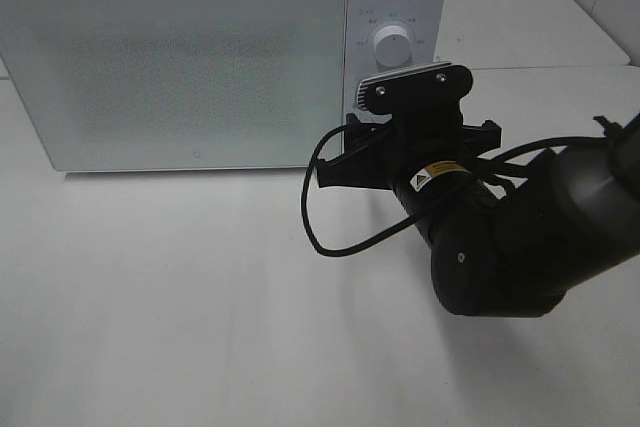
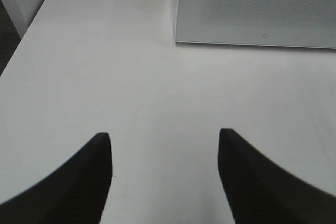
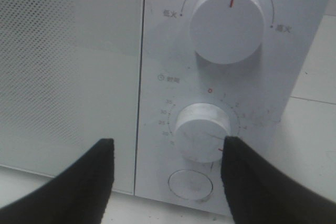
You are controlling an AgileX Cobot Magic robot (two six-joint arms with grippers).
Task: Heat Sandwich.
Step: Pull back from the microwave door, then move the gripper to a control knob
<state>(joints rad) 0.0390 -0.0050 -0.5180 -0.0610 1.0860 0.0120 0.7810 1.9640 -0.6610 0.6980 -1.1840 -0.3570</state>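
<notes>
Sandwich not in view; presumably behind the shut microwave door (image 1: pixel 180 67), cannot tell. Timer knob (image 3: pixel 202 131) lies at 12 o'clock of the right gripper (image 3: pixel 168 141), between its spread, empty jaws. Right arm nearer. Left gripper (image 2: pixel 164 136) released, empty, over table (image 2: pixel 105 77), well apart from the knob.

A white microwave (image 1: pixel 190 67) stands upright at the 11 o'clock end of the pale tabletop (image 1: pixel 200 297), its door (image 1: pixel 180 72) shut flush and its dotted window showing nothing of the inside. The control panel (image 1: pixel 395 17) runs down the 3 o'clock side of the door. On it, the smooth upper dial (image 3: pixel 227 23) carries a red mark at about 12 o'clock. The lower dial (image 3: pixel 202 129), ringed with numbers under a red zero, has its pointer near 4 o'clock. A round button (image 3: pixel 190 183) sits directly beneath, at the panel's foot.
</notes>
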